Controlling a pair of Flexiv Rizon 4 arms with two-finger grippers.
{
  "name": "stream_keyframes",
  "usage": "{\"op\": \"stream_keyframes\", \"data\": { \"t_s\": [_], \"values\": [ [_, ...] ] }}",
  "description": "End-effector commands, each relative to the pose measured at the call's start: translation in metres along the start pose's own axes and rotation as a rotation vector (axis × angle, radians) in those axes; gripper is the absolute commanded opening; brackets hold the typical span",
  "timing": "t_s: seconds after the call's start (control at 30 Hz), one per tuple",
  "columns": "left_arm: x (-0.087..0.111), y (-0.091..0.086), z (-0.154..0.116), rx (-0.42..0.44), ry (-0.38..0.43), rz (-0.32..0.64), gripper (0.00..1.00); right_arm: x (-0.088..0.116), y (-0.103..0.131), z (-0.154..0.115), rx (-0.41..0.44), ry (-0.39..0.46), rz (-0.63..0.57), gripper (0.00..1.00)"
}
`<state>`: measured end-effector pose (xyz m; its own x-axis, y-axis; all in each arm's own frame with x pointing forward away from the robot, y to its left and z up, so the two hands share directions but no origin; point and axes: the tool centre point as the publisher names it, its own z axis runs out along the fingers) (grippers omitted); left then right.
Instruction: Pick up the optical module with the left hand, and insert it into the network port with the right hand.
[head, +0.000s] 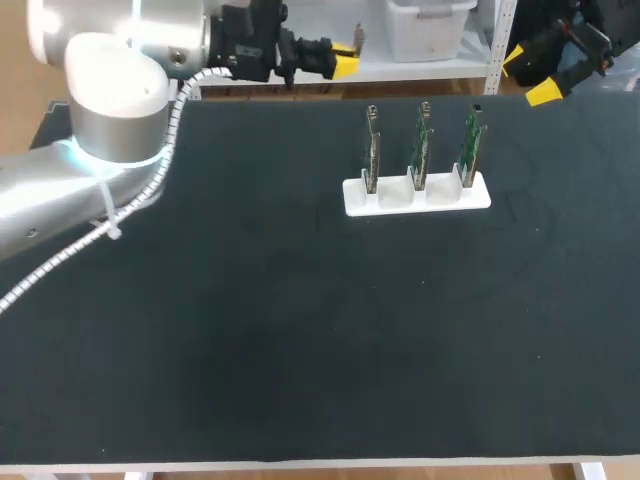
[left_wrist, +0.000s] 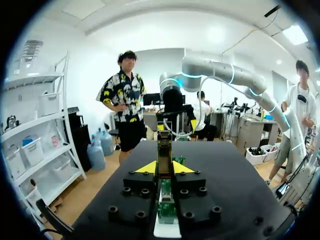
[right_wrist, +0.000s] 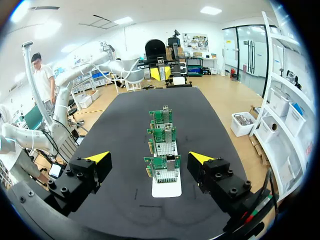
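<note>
My left fingers (left_wrist: 147, 168) pinched a slim metal optical module (left_wrist: 163, 147) at twelve o'clock; right fingers (right_wrist: 98, 158) stood spread at one o'clock.

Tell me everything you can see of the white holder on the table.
The white holder is a low, plastic-looking block with a slotted top, lying flat on the black table, towards its far right part. Three green circuit boards stand upright in its slots, side by side in one row, each carrying a silvery metal part. Only the table and the boards touch it.
</note>
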<state>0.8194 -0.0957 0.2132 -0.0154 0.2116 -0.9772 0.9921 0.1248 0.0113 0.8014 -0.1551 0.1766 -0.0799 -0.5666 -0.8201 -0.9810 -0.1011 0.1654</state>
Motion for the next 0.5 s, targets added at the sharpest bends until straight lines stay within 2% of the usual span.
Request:
{"op": "stream_keyframes", "data": {
  "t_s": [0.03, 0.5],
  "values": [
    [-0.004, 0.011, 0.021, 0.045, -0.113, 0.008, 0.00, -0.001, -0.007, -0.003, -0.601, 0.001, 0.000, 1.00],
    [-0.017, 0.015, 0.072, 0.145, -0.133, 0.015, 0.00, -0.001, -0.007, -0.003, -0.601, 0.001, 0.000, 1.00]
  ]
}}
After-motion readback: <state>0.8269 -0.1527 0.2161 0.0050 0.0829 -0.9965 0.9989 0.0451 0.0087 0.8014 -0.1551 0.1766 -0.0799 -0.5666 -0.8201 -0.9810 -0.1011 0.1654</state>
